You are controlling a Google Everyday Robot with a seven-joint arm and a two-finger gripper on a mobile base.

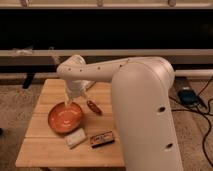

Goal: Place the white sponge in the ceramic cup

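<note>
The white sponge [76, 138], a small cream-white block, lies on the wooden table [50, 152] near its front edge, just in front of the orange bowl. My gripper [70, 102] hangs down from the white arm [100, 72] over the far rim of the orange bowl, behind the sponge and apart from it. Nothing shows in the gripper. The ceramic cup is not visible; it is hidden or out of view.
A wide shallow orange bowl [65, 119] sits left of centre. A dark flat box [102, 139] lies right of the sponge. A reddish oblong item [93, 107] lies right of the bowl. The arm's large white body [145, 120] covers the table's right side. Cables [200, 107] lie on the floor at right.
</note>
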